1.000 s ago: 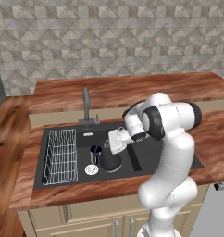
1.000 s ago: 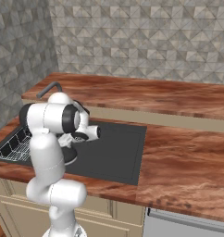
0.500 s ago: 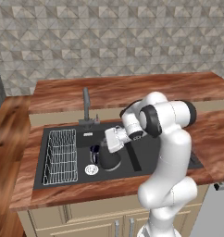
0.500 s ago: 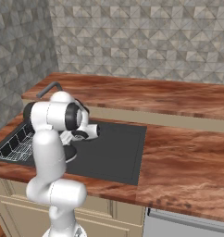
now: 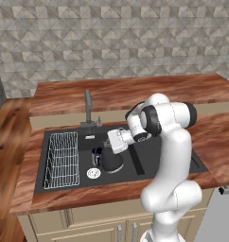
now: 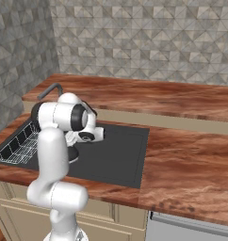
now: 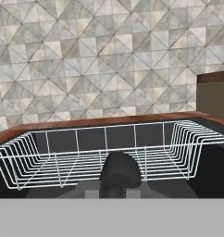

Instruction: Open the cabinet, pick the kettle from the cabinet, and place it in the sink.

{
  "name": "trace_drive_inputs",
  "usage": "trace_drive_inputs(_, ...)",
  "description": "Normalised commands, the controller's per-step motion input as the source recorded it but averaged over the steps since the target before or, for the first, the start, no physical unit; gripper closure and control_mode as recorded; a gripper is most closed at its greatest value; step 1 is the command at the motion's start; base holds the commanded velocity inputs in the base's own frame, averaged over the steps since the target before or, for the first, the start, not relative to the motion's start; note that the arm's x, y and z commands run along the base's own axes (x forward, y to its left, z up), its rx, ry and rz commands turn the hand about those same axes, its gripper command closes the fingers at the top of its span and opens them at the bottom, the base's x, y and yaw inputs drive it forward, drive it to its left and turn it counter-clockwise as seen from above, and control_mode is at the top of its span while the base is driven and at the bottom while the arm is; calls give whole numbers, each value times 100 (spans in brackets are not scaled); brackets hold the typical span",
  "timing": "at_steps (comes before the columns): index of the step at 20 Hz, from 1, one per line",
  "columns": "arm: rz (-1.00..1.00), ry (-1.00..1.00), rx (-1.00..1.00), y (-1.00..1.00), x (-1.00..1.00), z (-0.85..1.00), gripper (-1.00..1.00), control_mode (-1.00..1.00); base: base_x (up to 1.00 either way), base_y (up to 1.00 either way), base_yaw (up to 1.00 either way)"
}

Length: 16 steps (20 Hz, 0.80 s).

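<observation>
The black kettle (image 5: 111,160) stands low in the black sink (image 5: 173,156), just right of the wire rack. My gripper (image 5: 107,144) reaches in from the right, level with the kettle's top, and is shut on the kettle. In the hand view the kettle (image 7: 119,173) is a dark rounded shape close in at the bottom centre, and my fingertips are hidden there. In the right base view the sink (image 6: 120,150) lies behind my arm. The cabinet is out of view.
A white wire rack (image 5: 62,160) fills the sink's left part and spans the hand view (image 7: 109,148). The dark faucet (image 5: 88,106) rises behind the basin, and a round drain (image 5: 93,173) lies left of the kettle. Reddish wood countertop (image 5: 215,142) surrounds the sink.
My hand and the kettle have edged slightly left towards the wire rack. The kettle stays low in the basin.
</observation>
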Motion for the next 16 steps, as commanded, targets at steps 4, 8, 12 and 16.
trace_drive_inputs(4, 0, 0, 7, 0, -10, -31, 100, -100, 0, 0, 0)
trace_drive_inputs(8, 0, 0, 2, 1, -14, -31, 100, -100, 0, 0, 0)
trace_drive_inputs(12, 0, 0, 0, 6, -21, -28, 100, -100, 0, 0, 0)
trace_drive_inputs(16, 0, 2, 0, 7, -29, -26, 100, -100, 0, 0, 0)
